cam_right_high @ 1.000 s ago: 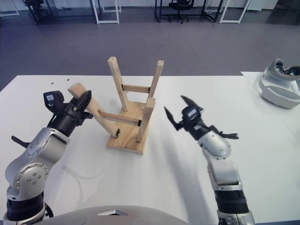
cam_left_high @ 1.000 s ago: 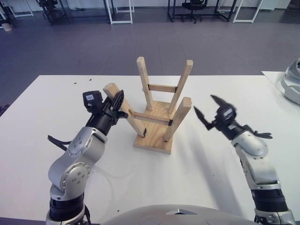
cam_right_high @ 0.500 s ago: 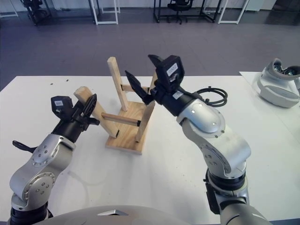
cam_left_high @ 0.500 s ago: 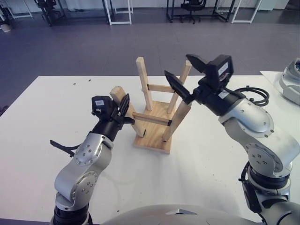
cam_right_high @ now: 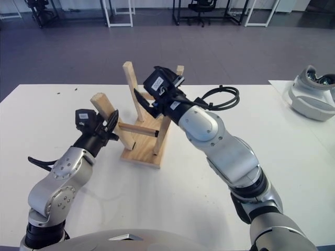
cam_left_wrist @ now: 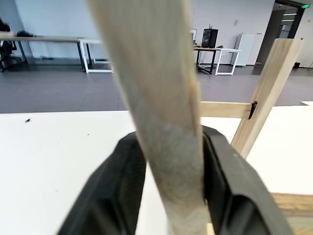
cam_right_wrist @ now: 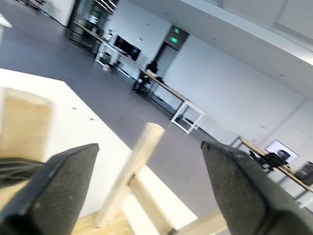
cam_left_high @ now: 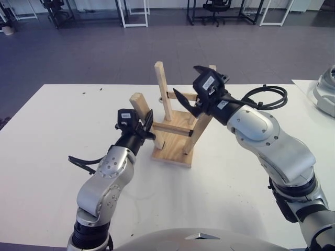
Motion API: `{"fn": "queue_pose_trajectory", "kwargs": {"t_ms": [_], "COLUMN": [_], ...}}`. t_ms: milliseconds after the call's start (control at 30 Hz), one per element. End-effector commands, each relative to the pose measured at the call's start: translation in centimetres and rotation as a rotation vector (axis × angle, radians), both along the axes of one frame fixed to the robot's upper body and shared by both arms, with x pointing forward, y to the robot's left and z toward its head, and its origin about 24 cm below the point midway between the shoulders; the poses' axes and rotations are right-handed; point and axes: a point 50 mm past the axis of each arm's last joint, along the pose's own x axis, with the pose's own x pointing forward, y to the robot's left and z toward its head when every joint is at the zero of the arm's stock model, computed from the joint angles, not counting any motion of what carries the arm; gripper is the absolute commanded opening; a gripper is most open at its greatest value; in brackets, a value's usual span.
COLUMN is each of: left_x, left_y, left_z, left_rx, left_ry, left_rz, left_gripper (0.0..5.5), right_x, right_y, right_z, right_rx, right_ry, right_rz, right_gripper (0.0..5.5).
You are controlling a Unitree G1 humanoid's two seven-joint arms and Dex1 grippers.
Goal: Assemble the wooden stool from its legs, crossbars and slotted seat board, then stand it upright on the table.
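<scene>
- Well, the white table (cam_left_high: 52, 157) is the biggest thing. One stool (cam_left_high: 175, 130) sits in the middle of it, upside down.
- I think the step now is fixing the last leg in place. The stool looks nearly built, but it is not yet on its feet.
- Next, I think the right claw needs to close on a leg on its own side. Then both arms can turn the stool over slowly, so no part pops out.
- There is one seat board (cam_left_high: 170, 155). It lies flat on the table with the legs sticking up from it.
- There is one headset (cam_left_high: 325, 94), at the far right edge of the table.
- There are four legs. The near left leg (cam_left_high: 138, 104) leans out more than the others.
- There are two claws. The left claw (cam_left_high: 144, 123) is clenched on the near left leg, low down.
- The right claw (cam_left_high: 185, 79) is spread wide and holds nothing. It hangs over the stool, up by the tops of the right legs.
- I can count two crossbars. One crossbar (cam_left_high: 180, 97) joins the back legs, and another (cam_left_high: 170, 128) joins the front legs.
</scene>
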Motion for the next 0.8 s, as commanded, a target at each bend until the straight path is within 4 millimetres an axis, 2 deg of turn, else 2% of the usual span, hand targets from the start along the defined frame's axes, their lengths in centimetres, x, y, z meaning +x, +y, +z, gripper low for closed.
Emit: {"fn": "queue_pose_trajectory", "kwargs": {"t_ms": [33,133,233,333,400,500,567,633,700,767,800], "left_x": [0.2,0.1,0.3,0.9,1.6,2.1,3.5,5.5,7.1,8.3,8.3], "left_y": [-0.3,-1.0,-0.4,1.2,2.5,2.8,2.1,1.3,0.5,0.4,0.4], "left_z": [2.9,4.1,5.4,7.2,9.4,14.9,16.1,13.6,9.5,3.3,1.3], "left_rx": [-0.163,-0.275,-0.358,-0.268,-0.2,-0.136,-0.103,-0.014,0.005,0.054,0.072], "left_ry": [-0.118,-0.151,-0.164,-0.216,-0.282,-0.454,-0.445,-0.327,-0.179,0.007,0.062], "left_rz": [-0.086,-0.201,-0.272,-0.31,-0.333,-0.501,-0.603,-0.661,-0.706,-0.707,-0.716], "left_gripper": [2.43,2.81,3.42,3.85,3.85,3.85,3.85,3.85,3.85,3.85,3.85], "right_x": [0.7,1.3,1.8,2.1,2.1,1.3,0.0,-0.7,-0.2,0.5,0.7], "right_y": [-1.3,-2.6,-4.1,-5.6,-6.4,-7.1,-6.8,-6.0,-5.6,-5.1,-5.0], "right_z": [1.3,1.7,2.0,2.5,3.2,5.0,5.4,4.3,1.2,-3.3,-4.8], "right_rx": [0.024,0.057,0.106,0.148,0.192,0.36,0.479,0.551,0.594,0.563,0.543], "right_ry": [-0.091,-0.111,-0.108,-0.115,-0.127,-0.128,-0.086,0.009,0.178,0.393,0.462], "right_rz": [-0.033,-0.058,-0.077,-0.092,-0.085,0.039,0.197,0.276,0.229,0.153,0.122], "right_gripper": [3.89,3.89,3.89,3.89,3.89,3.89,3.89,3.89,3.89,3.89,3.89]}}
